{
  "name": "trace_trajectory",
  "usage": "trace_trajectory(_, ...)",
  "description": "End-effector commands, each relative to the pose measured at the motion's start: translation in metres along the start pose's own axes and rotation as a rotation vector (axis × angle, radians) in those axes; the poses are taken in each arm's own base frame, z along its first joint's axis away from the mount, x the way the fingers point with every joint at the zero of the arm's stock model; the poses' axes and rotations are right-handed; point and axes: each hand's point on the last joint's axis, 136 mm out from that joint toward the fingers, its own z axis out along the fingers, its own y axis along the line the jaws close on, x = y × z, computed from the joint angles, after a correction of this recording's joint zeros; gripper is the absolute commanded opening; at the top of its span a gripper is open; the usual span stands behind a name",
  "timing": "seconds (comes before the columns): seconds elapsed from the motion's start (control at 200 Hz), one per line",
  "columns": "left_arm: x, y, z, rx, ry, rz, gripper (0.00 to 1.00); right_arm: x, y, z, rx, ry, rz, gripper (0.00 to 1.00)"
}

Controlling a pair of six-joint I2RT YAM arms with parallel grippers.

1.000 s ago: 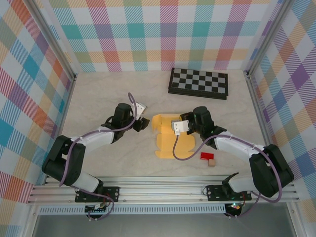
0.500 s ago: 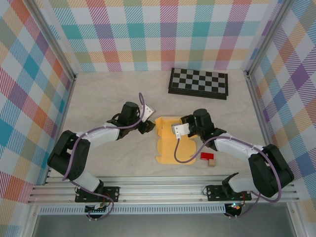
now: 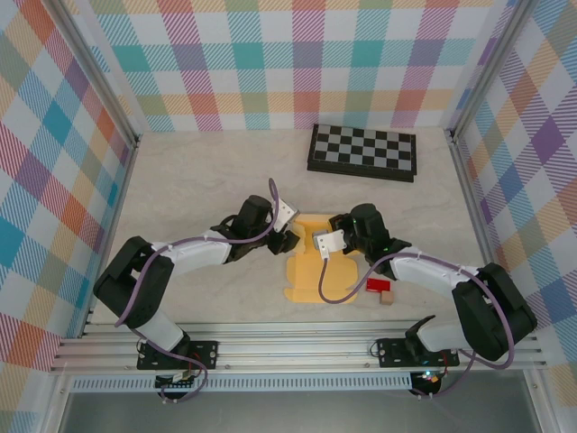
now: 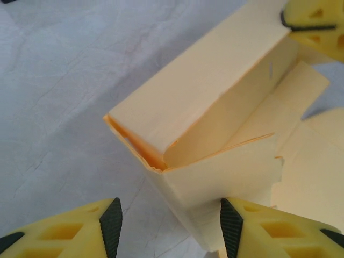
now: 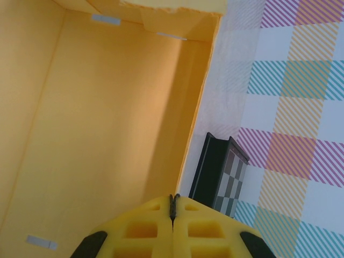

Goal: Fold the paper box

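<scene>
Looking past the left claw at the paper box, half folded on the pale desk.
Stands with one wall raised, corner aimed between the parted fingers; meets the right claw at its far end.

Both arms stretched inward, low, converging on box. Left gripper at box's left end, jaws apart. Right gripper at box's right, fingers pressed together.
</scene>
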Motion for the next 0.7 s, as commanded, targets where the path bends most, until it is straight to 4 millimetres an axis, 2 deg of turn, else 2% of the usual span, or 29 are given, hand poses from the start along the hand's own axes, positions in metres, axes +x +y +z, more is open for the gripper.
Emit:
trace_trajectory(0.0, -0.010, 0.013, 0.002, -0.097, -0.067, -0.126, 0.56, -0.005, 0.014, -0.002, -0.034, -0.010, -0.030, 0.00)
trace_trajectory(0.11, -0.009, 0.014, 0.001, -0.125, -0.094, -0.174, 0.58, -0.008, 0.016, -0.002, -0.037, -0.008, -0.028, 0.00)
trace_trajectory(0.32, 0.000, -0.004, 0.005, -0.127, -0.083, -0.147, 0.61, -0.010, 0.015, -0.003, -0.033, -0.002, -0.020, 0.00)
trace_trajectory(0.5, 0.007, -0.001, 0.010, -0.207, -0.053, -0.167, 0.61, -0.012, 0.016, -0.004, -0.030, 0.005, -0.023, 0.00)
trace_trajectory(0.695, 0.014, -0.009, 0.008, -0.215, -0.014, -0.162, 0.63, -0.014, 0.017, -0.009, -0.024, 0.006, -0.027, 0.00)
